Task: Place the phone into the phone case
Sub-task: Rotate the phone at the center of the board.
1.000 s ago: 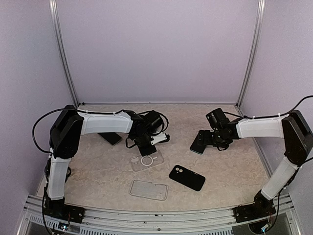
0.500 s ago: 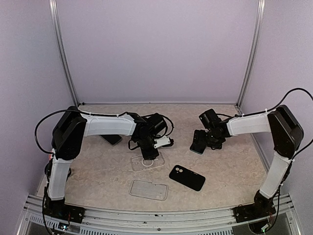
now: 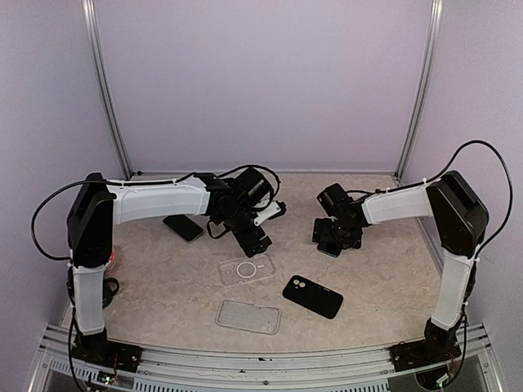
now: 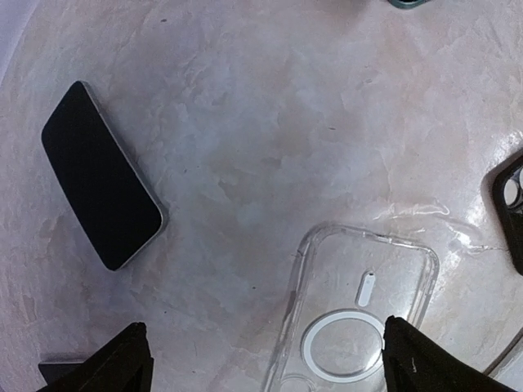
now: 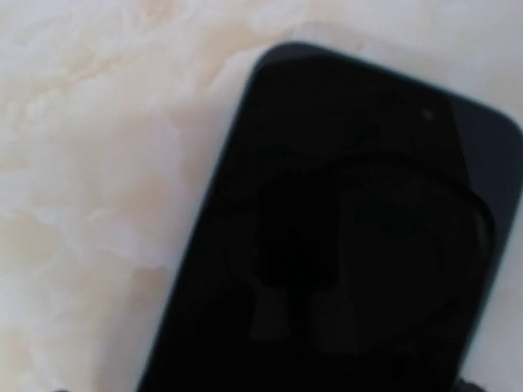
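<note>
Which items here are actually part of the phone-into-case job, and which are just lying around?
Job, likely:
- dark phone under the open right gripper
- clear plastic case with white ring below the open left gripper

Lying about:
- black phone on the left
- plain clear case
- black case with camera holes

The left arm (image 3: 155, 202) and the right arm (image 3: 400, 206) share one build: smooth white shells on the long links, bulky black housings at the joints, and black wrist units. A thin black cable (image 3: 33, 229) loops loose by the left shoulder, and another cable (image 3: 476, 142) arcs over the right one. The left gripper (image 4: 265, 363) ends in matte black, wedge-shaped jaws.
</note>
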`<state>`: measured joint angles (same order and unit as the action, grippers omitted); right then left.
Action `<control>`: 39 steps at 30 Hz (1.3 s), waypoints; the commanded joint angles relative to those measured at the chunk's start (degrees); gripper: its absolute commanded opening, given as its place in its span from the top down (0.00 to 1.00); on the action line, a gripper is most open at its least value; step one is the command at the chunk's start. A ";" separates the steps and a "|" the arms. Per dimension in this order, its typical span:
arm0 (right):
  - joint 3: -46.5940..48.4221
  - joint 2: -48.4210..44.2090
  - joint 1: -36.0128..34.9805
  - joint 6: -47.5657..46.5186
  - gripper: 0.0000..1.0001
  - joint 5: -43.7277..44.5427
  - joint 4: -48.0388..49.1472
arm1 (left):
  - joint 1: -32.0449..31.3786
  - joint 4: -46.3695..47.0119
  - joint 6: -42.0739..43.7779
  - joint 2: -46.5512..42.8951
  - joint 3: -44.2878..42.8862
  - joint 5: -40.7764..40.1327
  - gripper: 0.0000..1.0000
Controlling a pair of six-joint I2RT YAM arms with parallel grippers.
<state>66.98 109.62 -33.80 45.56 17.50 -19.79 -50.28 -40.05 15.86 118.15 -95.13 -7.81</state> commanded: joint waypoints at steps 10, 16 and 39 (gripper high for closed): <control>7.08 6.56 -1.00 -2.51 0.01 2.67 -4.19 | -0.85 6.78 -21.18 -14.70 11.03 -4.77 0.01; 11.32 11.45 -1.00 -11.68 0.00 -2.56 -2.86 | -1.00 10.86 -28.77 -21.50 19.30 -5.64 0.01; -15.09 1.51 -0.91 -25.45 0.01 -8.45 29.83 | -3.15 18.93 -37.65 -38.01 34.65 -5.78 0.01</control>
<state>57.98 111.02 -34.11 17.63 10.17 6.09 -52.84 -24.27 -20.21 82.50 -62.24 -13.96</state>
